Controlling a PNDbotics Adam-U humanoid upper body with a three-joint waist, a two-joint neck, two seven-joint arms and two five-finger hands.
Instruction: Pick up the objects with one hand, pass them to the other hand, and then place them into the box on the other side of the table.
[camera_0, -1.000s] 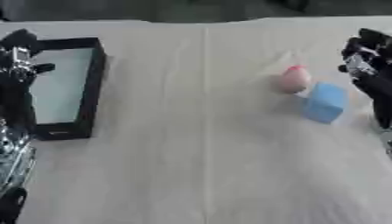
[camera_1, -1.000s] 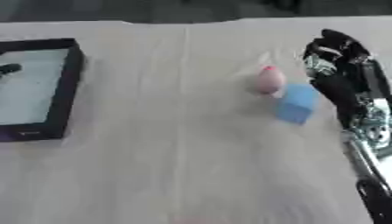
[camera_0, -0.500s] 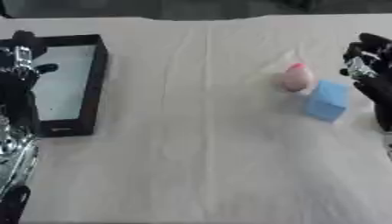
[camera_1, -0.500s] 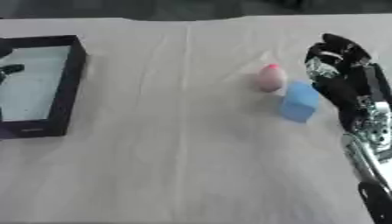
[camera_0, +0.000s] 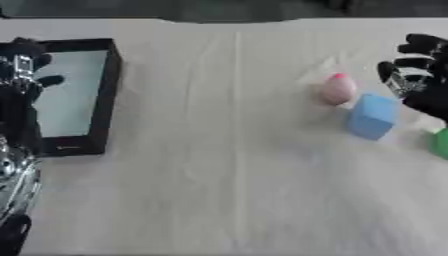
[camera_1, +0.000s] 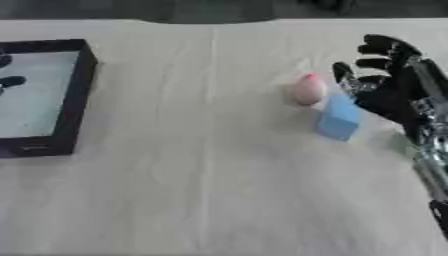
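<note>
- Two objects are lying close together on the right part of the cloth-covered table (camera_0: 236, 165): a pink egg-shaped object (camera_0: 337, 89) with a small reddish tip, and a blue block (camera_0: 372, 116) just beside it, toward the robot
- A green object (camera_0: 440, 142) is showing only partly at the right border of the left eye view, near the block
- Compared with one second ago, the right hand (camera_1: 389, 87) is coming closer to the pink object and the blue block; its fingers are now spread and only a little bent, and it is holding nothing
- I judge this as the reach before the first pick, so no object is passed or placed yet
- The pink object is having its long axis roughly away from the robot, with the reddish tip at the far end, slightly tilted
- The blue block is sitting turned, its longer side running a little diagonally toward the pink object
- The black box (camera_0: 105, 95) is waiting at the left side, well apart from the objects, and its floor looks bare
- The left hand (camera_0: 22, 75) is hanging over the left part of the box, with nothing in it; how far it is open I cannot tell
</note>
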